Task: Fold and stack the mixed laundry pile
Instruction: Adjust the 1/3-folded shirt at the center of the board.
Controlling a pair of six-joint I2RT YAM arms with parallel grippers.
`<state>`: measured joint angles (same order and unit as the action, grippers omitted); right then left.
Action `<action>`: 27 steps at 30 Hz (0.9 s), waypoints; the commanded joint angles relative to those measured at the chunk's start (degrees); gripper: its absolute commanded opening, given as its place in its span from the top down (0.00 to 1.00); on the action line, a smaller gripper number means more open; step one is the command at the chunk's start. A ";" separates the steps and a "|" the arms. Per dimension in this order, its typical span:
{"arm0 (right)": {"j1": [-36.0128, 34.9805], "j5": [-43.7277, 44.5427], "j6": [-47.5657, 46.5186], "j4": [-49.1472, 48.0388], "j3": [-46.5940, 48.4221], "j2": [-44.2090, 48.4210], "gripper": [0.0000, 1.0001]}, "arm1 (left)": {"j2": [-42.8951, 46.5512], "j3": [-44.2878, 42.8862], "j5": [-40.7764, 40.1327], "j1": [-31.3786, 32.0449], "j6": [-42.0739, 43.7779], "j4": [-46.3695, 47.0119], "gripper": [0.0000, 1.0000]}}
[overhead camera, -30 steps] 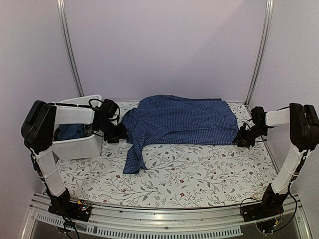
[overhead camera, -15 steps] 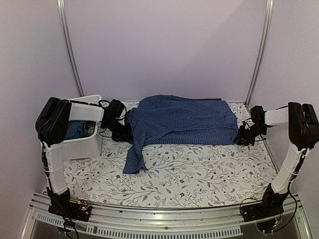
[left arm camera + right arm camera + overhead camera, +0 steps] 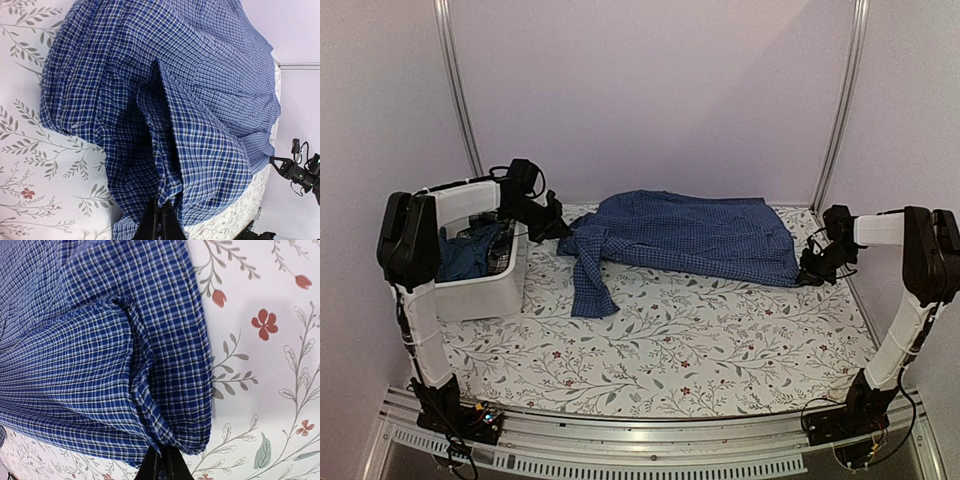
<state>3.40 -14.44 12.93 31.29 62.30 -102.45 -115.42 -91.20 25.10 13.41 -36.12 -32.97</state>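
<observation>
The blue-and-white checked shirt [image 3: 695,235] lies spread across the back of the table, one sleeve [image 3: 588,290] trailing toward the front. My left gripper [image 3: 558,228] is shut on the shirt's left edge [image 3: 165,197] and holds it lifted off the cloth. At the shirt's right corner [image 3: 170,440] my right gripper [image 3: 807,272] is shut on the hem, low over the table. A dark blue garment [image 3: 465,255] lies bunched in the white tub [image 3: 480,295], with a black-and-white plaid piece [image 3: 498,262] beside it.
The floral tablecloth [image 3: 700,350] covers the table. The white tub stands at the left edge under my left arm. Metal frame posts [image 3: 458,95] rise at both back corners, and purple walls close in the back and sides.
My left gripper closed on the shirt's left edge and rose toward the back, lifting that side and drawing the sleeve with it. My right gripper closed on the right corner.
</observation>
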 commanded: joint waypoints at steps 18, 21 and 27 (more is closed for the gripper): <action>-2.29 5.16 -10.71 -0.47 -4.35 16.09 0.31 | 1.85 4.01 5.21 -3.32 0.44 -3.07 1.00; -7.57 3.68 -14.62 -6.12 -6.53 19.64 0.28 | 1.77 4.27 5.64 -3.28 0.13 -2.59 1.00; -8.41 1.13 -11.57 -0.64 3.24 4.99 0.34 | 2.08 6.29 4.12 -3.08 0.08 -2.78 1.00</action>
<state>-5.43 -10.57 0.56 29.54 59.77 -87.46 -115.11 -87.29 30.24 10.41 -36.05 -34.89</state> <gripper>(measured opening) 0.669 0.005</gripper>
